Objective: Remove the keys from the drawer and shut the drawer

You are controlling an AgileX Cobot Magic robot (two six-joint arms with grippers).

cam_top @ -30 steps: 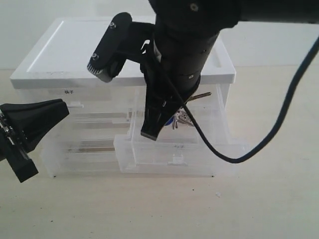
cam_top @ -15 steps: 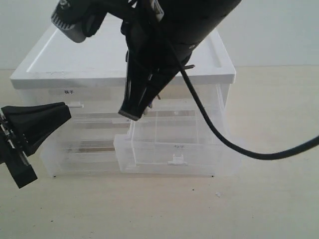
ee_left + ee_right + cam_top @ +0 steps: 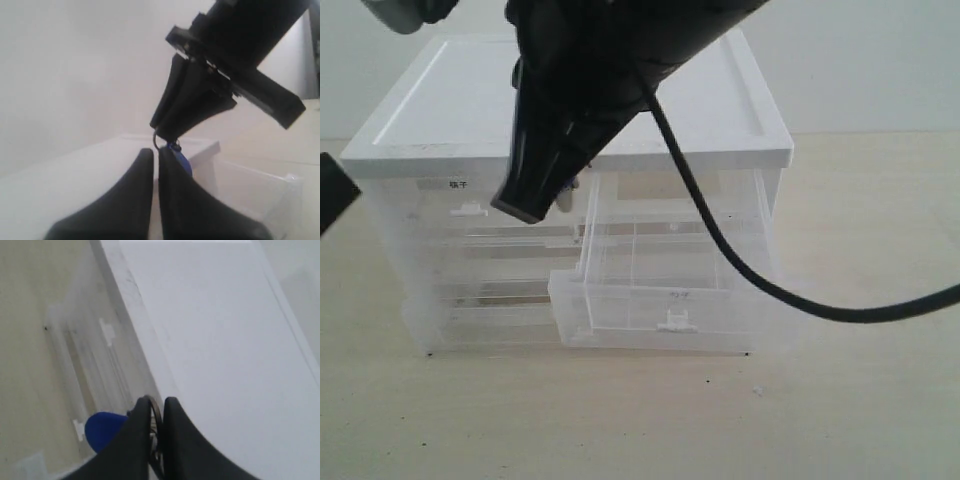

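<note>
— Where are the keys?

— In my right gripper (image 3: 157, 402). Its jaws are pressed together on the ring (image 3: 158, 412), which stands edge-on in the slit between the fingers. The round blue tag (image 3: 105, 431) hangs off that ring just beside one finger. The keys themselves (image 3: 175, 150) are mostly hidden. From my other wrist I see only the ring and the tag, dangling under the right fingertips with the bunch's long axis running down from the pinch.

— And where is that against the cabinet (image 3: 440, 90)?

— Out of the drawer, up by the cabinet's front top edge, over its left half. My right arm slants down across the white lid, the fingertips pointing down and towards the cabinet's left side.

— The drawer (image 3: 670, 300)?

— Pulled out of the right half of the cabinet's front. Its long axis runs straight out from the cabinet. The small white tab handle (image 3: 671, 322) faces away from the cabinet, and nothing of mine touches it. I see nothing lying in it.

— Your left gripper (image 3: 155, 151)?

— Its jaws are closed on nothing, with just a thin seam between the two pads. It sits off the cabinet's left side, its tips aimed at the hanging tag. The black cable (image 3: 740, 270) droops across the cabinet's right front.
</note>
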